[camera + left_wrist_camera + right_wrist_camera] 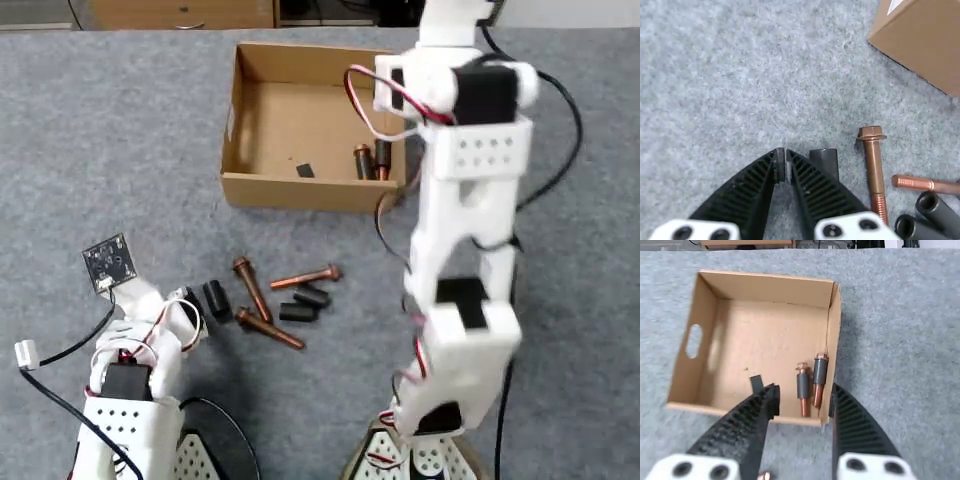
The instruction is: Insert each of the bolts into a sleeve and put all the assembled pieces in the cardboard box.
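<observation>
Three bolts (252, 288): bare and copper-coloured, flat on the grey carpet (120, 130) in front of the box, fanned out close together, none of them in a sleeve
Sleeves (311, 296): two black ones lie side by side among the bolts, and a third (215, 298) sits apart from that pair, right by the left gripper
Cardboard box (300, 192): open top, at the far middle of the table, apart from the loose parts
Assembled pieces (803, 385): two in the box already, each a bolt with a black sleeve around its shank, lying side by side in the near corner on the right arm's side
Left gripper (781, 162): down low at the carpet, fingers pinched together with barely a slit between the tips and nothing in them; the third sleeve (824, 161) is just beside one finger, outside the grip, with a bolt lying just past it
Right gripper (804, 392): up above the near edge of the box, fingers partly open and empty, the two assembled pieces showing below in the gap
Black scrap (756, 384): small dark bit on the box floor, can't tell what it is
</observation>
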You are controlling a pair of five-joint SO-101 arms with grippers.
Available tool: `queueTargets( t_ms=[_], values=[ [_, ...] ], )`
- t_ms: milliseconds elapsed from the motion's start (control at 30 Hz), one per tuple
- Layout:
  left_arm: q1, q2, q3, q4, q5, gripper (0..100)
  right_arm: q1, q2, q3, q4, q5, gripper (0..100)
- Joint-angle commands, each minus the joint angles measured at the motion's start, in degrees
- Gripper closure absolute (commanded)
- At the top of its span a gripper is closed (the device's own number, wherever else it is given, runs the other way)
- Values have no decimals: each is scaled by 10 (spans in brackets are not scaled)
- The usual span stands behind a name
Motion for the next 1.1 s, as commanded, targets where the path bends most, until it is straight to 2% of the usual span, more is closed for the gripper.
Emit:
queueTargets(
  t_ms=[0, 67, 133, 200, 333, 433, 633, 733, 867, 1067],
  values=[
    [-8, -4, 3, -13, 4, 981, -9, -160, 117, 11, 4, 839],
    [-8, -4, 2, -13, 4, 981, -9, -228, 184, 11, 8, 839],
    [-8, -4, 1, -13, 4, 981, -19, -295, 254, 11, 53, 839],
    [-8, -4, 0, -13, 4, 981, -43, -352, 327, 11, 110, 839],
    [-8, -4, 0, -14, 5, 981, -101, -455, 504, 11, 156, 839],
    [-8, -4, -1, -14, 33, 981, -146, -517, 625, 2, 197, 839],
    [-56, -4, -10, -10, 62, 981, -183, -605, 820, -68, 299, 839],
    [-91, -4, -17, 11, 65, 981, -183, -625, 898, -85, 360, 839],
    [-140, -4, -41, 103, 62, 981, -183, -631, 967, -98, 421, 839],
    [-321, -4, -40, 105, 61, 981, -184, -629, 1027, -140, 505, 839]
  ],
)
